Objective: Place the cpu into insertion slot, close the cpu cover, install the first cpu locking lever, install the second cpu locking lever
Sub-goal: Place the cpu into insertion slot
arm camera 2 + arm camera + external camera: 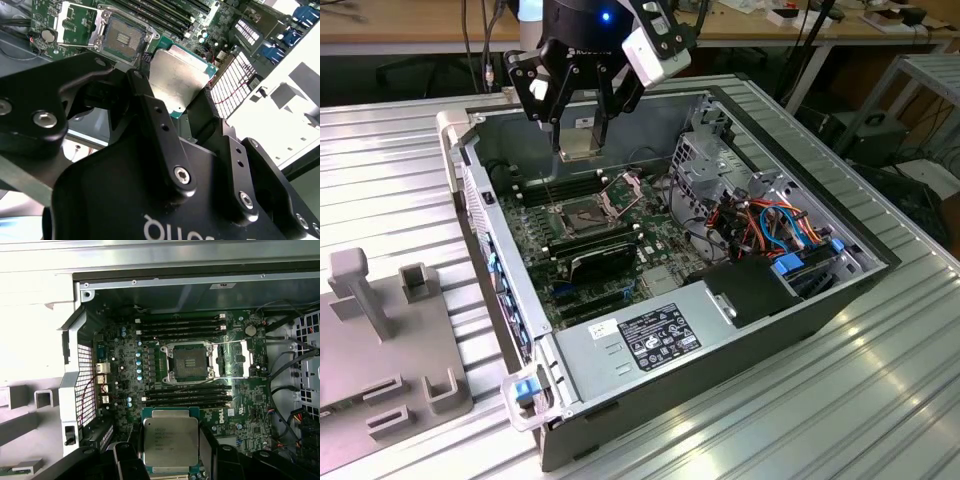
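My gripper [578,138] is shut on the cpu [579,146], a flat silvery square chip, and holds it in the air above the open computer case. In both wrist views the cpu [170,442] [176,79] sits flat between the black fingers [150,107]. The insertion slot [577,216] [189,361] [123,35] lies uncovered on the motherboard below, its brownish contact field showing. The cpu cover [623,192] [235,358] [75,19] is swung open beside the slot. The chip hangs apart from the slot, high above it.
Long black memory sticks [187,396] flank the slot on two sides. A black card [602,259] and the power supply [655,338] lie nearer the case front. A drive cage with coloured cables [765,222] is on the exterior view's right. A grey fixture [390,330] stands outside, left.
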Tool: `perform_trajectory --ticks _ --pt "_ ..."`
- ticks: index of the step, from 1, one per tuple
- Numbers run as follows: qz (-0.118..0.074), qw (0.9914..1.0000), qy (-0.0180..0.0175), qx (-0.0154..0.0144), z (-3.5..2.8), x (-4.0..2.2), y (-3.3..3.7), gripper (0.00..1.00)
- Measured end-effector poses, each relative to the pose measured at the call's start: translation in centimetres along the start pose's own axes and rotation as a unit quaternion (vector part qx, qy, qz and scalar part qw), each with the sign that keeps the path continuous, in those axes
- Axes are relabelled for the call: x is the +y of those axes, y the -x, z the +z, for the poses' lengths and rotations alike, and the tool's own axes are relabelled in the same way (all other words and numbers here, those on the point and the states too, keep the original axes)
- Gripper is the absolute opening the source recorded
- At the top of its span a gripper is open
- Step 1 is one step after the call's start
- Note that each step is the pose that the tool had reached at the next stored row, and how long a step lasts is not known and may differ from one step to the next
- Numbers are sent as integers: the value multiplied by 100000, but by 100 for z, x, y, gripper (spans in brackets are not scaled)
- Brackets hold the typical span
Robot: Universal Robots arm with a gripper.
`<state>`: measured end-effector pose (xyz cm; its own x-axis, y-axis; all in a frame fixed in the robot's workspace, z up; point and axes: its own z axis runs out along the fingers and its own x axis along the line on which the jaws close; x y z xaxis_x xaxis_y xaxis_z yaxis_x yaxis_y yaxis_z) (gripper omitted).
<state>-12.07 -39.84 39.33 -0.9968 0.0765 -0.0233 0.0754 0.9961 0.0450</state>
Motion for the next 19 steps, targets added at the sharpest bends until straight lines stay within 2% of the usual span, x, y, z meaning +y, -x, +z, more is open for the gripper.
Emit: perform_trajectory --ticks 19 --pt "28 100000 3 -2 16 76 6 55"
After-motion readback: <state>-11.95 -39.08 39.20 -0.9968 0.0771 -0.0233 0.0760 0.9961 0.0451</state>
